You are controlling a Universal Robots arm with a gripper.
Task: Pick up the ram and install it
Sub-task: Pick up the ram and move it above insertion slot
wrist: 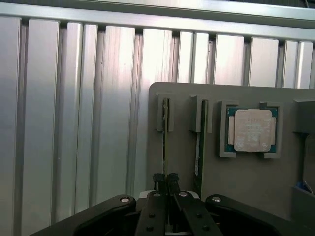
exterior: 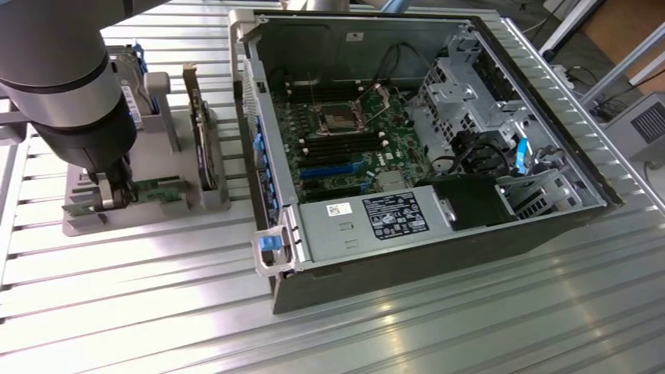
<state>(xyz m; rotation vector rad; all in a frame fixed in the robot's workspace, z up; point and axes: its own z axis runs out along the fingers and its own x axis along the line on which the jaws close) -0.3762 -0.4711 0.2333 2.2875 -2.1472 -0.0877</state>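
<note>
On the ribbed metal desk (wrist: 74, 123), a grey holder (wrist: 246, 191) carries the ram (wrist: 166, 142) in its slot; the fingers (wrist: 158, 181) clamp its edge.

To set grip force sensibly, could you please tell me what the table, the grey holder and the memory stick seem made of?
Table: bare ribbed metal, likely aluminium, judging by its silvery glints. Holder: matte grey, probably plastic, with no shine. Memory stick: green circuit board, presumably fibreglass laminate.
</note>
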